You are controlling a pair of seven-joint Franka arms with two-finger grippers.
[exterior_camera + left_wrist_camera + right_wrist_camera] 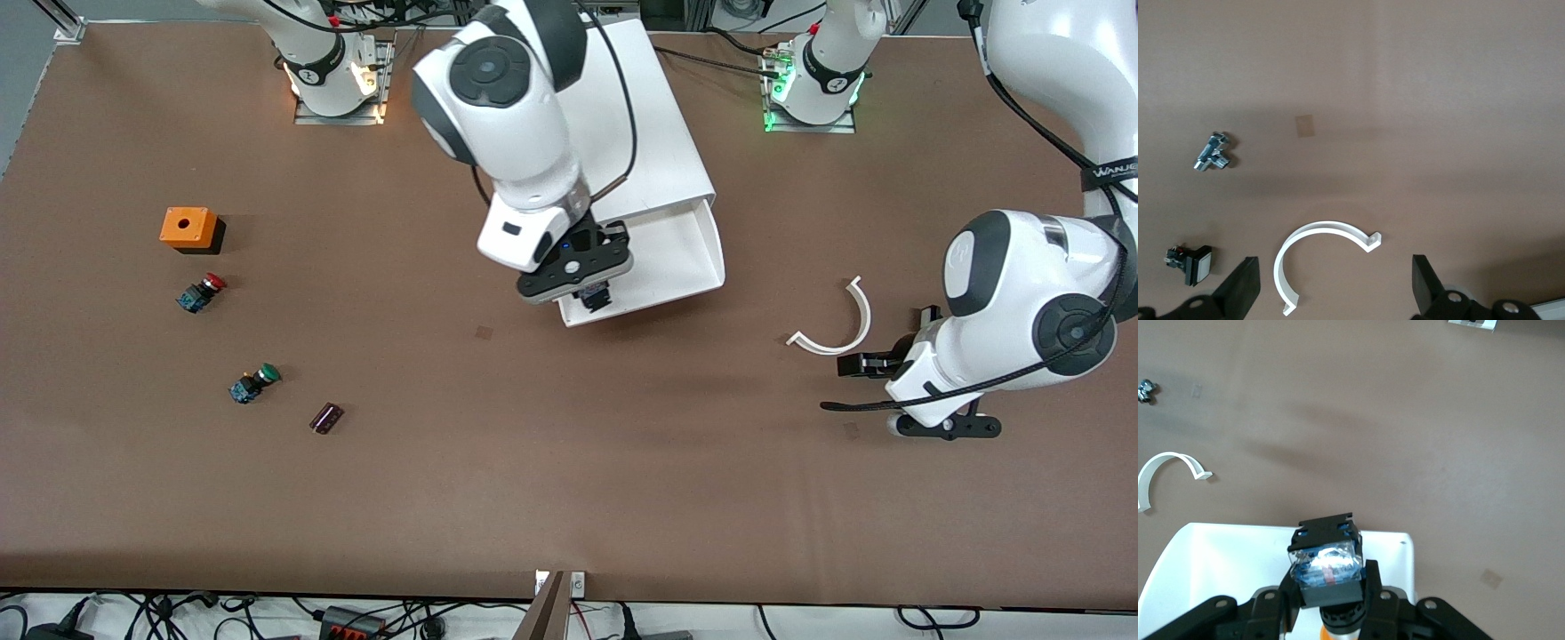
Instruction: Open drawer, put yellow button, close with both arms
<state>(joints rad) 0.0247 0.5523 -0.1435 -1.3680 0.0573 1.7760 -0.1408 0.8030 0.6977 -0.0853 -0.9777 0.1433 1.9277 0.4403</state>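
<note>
Yellow button [1328, 570] pinched in right gripper [594, 293] fingers, hanging over pulled-out drawer [685, 253] near its front lip. Left gripper [1335, 293] waits high over bench beside white curved clip [1318, 257], fingers spread wide, empty. Risk: release this near lip, button bounces out onto bench.

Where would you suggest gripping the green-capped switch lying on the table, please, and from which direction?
Grip the green-capped switch across its dark middle body, between the round cap and the blue base, coming straight down from above. It lies on its side with open table around it, so the fingers can straddle the body; the rounded cap would probably slip.
</note>
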